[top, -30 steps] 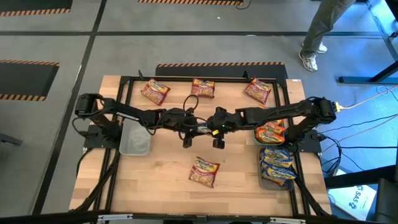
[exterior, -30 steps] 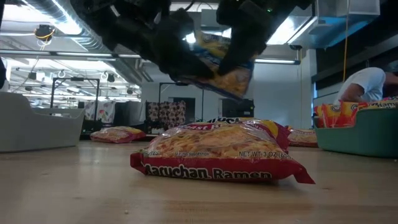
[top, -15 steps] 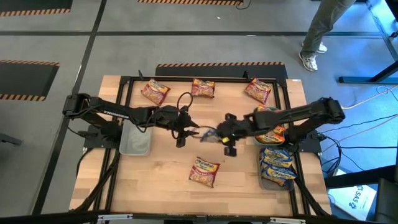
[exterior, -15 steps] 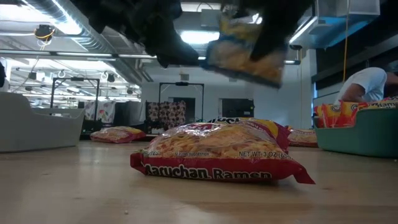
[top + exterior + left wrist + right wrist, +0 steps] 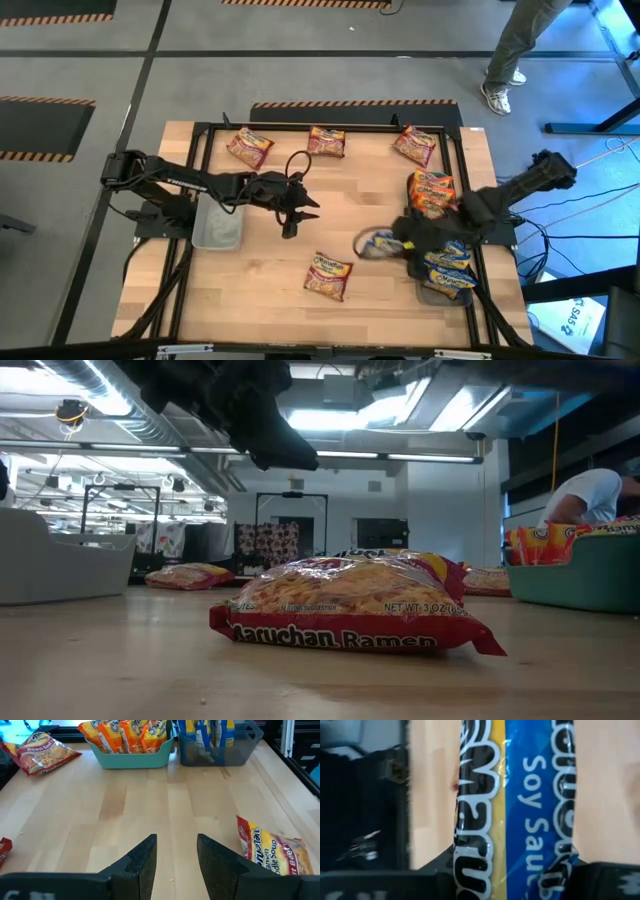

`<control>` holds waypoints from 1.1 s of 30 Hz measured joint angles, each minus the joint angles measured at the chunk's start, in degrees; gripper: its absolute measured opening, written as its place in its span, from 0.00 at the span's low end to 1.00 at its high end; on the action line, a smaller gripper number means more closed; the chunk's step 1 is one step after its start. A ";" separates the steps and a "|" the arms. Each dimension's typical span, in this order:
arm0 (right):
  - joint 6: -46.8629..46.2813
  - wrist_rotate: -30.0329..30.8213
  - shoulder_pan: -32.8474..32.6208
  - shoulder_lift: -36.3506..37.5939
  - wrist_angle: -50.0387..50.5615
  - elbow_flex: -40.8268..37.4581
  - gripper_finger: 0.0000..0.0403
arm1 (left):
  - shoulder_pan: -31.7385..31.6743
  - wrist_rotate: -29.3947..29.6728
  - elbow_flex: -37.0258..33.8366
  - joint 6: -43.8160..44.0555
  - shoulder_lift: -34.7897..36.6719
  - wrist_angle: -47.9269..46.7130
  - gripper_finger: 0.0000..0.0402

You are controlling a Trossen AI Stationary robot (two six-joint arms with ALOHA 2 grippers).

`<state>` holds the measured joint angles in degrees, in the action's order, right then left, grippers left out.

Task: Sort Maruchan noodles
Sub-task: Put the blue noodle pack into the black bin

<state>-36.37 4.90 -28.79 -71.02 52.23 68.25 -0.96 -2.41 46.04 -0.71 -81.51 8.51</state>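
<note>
Since a second ago the right tool [image 5: 392, 243] has swung from mid-surface to just beside the grey tray [image 5: 447, 292] of blue packets on its own side, clenched on a blue-and-yellow packet [image 5: 520, 810] reading "Maru…" and "Soy Sau…". Left tool [image 5: 175, 855], released and empty, has drawn back toward its side, hanging over bare surface [image 5: 270, 280]. Nearest loose packet [image 5: 350, 610], "Maruchan Ramen, NET WT 3 OZ", lies flat ahead of that tool, off to one side, long axis slantwise.

Read "Maruchan Ramen" and "NET WT 3 OZ" on the near maroon packet [image 5: 355, 612]; "Soy Sau…" on the blue-and-yellow packet [image 5: 520, 805]; possibly "Roast Beef" on the far packet [image 5: 42, 752].
</note>
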 joint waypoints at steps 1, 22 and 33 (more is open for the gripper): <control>-2.68 0.01 -2.06 0.27 0.40 0.00 0.30 | 0.19 -0.01 0.00 0.27 -0.02 0.03 0.33; -52.09 -0.55 -33.83 -2.86 9.85 -8.35 0.31 | 9.47 0.01 0.00 1.83 -0.07 1.41 0.33; -56.42 -2.59 -36.88 -2.89 8.69 -14.72 0.31 | 11.96 0.39 0.00 1.81 -0.10 1.56 0.33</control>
<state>-92.79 2.30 -65.67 -73.91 60.92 53.52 11.00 -2.01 46.04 1.10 -81.60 10.08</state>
